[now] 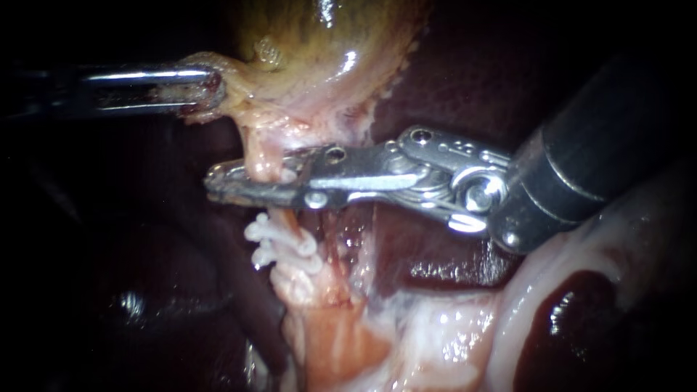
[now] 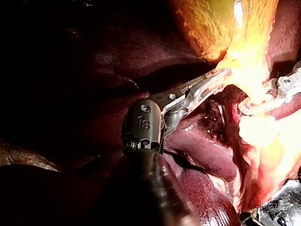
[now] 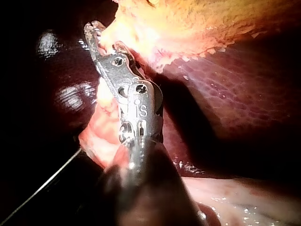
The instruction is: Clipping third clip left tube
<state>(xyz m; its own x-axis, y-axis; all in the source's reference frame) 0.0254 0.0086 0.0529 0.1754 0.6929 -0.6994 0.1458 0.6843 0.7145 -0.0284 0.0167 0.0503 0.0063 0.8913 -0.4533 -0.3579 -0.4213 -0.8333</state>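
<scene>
The left tube (image 1: pixel 265 156) runs down from the yellow-green gallbladder (image 1: pixel 319 43) as a pale pink strand. My right instrument (image 1: pixel 250 181) reaches across from the right, and its jaws are still open around this tube, one on each side. Just below the jaws, two white clips (image 1: pixel 279 247) sit on the same tube. My left instrument (image 1: pixel 210 91) comes in from the left, shut on the gallbladder's tissue beside its neck. In the left wrist view its jaws (image 2: pixel 218 77) hold that pale tissue taut. In the right wrist view the right instrument's jaws are around tissue under the gallbladder.
Dark red liver (image 1: pixel 450 94) lies behind and to the right. A second thin pink strand (image 1: pixel 335 247) runs right of the clipped tube. Pale fatty tissue (image 1: pixel 465 327) and a dark blood pool (image 1: pixel 573 305) lie at the lower right.
</scene>
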